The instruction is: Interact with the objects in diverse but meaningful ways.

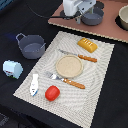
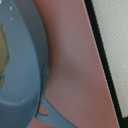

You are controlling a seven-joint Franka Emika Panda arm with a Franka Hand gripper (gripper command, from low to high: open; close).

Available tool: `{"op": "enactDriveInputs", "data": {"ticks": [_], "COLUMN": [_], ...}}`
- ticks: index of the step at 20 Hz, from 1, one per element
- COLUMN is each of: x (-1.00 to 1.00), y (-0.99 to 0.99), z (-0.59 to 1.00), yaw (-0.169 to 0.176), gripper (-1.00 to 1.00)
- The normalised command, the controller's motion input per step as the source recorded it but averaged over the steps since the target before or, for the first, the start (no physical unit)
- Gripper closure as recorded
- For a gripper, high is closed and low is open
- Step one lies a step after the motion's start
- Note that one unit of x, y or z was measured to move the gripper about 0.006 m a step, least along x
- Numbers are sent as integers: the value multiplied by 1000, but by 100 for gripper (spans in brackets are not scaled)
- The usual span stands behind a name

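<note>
While arm hovers low over grey pan [image 1: 93, 18] | fingers' state: open

Placemat [image 1: 100, 65]: woven cloth look, pale, matt. Tomato [image 1: 52, 92]: glossy red plastic. Bread loaf [image 1: 87, 45]: ridged yellow plastic. Pot [image 1: 31, 47]: dull grey, smooth. Knife [image 1: 80, 56] and fork [image 1: 66, 80]: orange handles, metallic-looking ends. Pan [image 2: 25, 65]: smooth blue-grey, slight sheen.
</note>
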Motion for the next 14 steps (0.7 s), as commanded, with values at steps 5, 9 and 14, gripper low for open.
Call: {"op": "enactDriveInputs", "data": {"ticks": [5,9,14], "x": [150,45,65], "y": [342,253,281], "z": [0,-19,-30], "yaw": [29,14,13], "gripper": [-100,-100,-100]}}
